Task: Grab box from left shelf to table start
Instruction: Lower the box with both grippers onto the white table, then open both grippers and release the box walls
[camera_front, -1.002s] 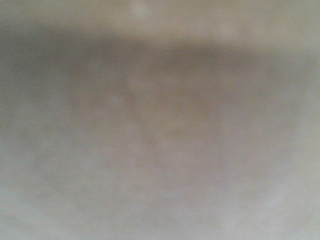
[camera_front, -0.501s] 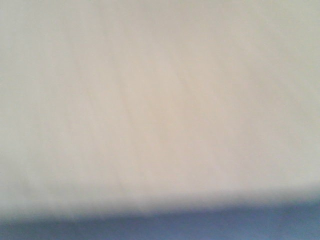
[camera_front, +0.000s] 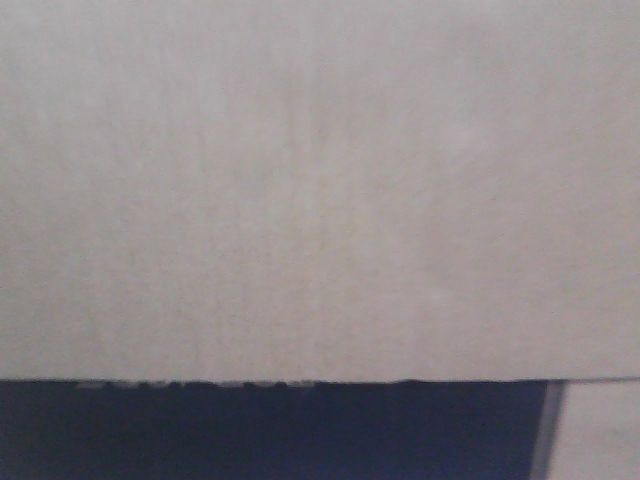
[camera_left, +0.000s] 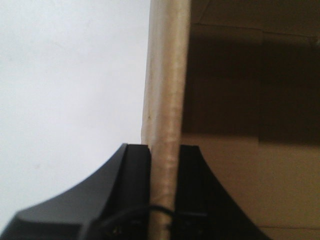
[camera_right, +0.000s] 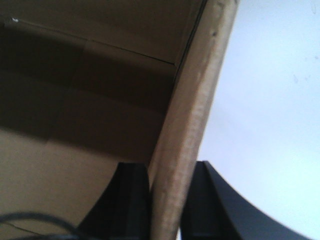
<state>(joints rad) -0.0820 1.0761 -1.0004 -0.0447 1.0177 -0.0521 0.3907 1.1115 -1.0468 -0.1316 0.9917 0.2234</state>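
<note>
The box (camera_front: 320, 190), pale brown corrugated cardboard, fills most of the front view; its lower edge runs straight across near the bottom. In the left wrist view my left gripper (camera_left: 164, 150) is shut on an upright wall of the box (camera_left: 167, 75), one black finger on each side, with the box's shadowed inside to the right. Seen from the right wrist, my right gripper (camera_right: 172, 170) is likewise shut on the opposite wall of the box (camera_right: 200, 100), whose inside lies to the left. The left shelf is out of view.
Below the box's edge the front view shows a dark blue area (camera_front: 270, 430) and a pale strip (camera_front: 600, 430) at the bottom right. A plain white surface (camera_left: 70, 90) lies outside the box in the left wrist view, and likewise in the right wrist view (camera_right: 270, 125).
The front view went from a blur to a sharp cardboard face. The box's lower edge has risen in that view and the dark blue band beneath it has grown.
</note>
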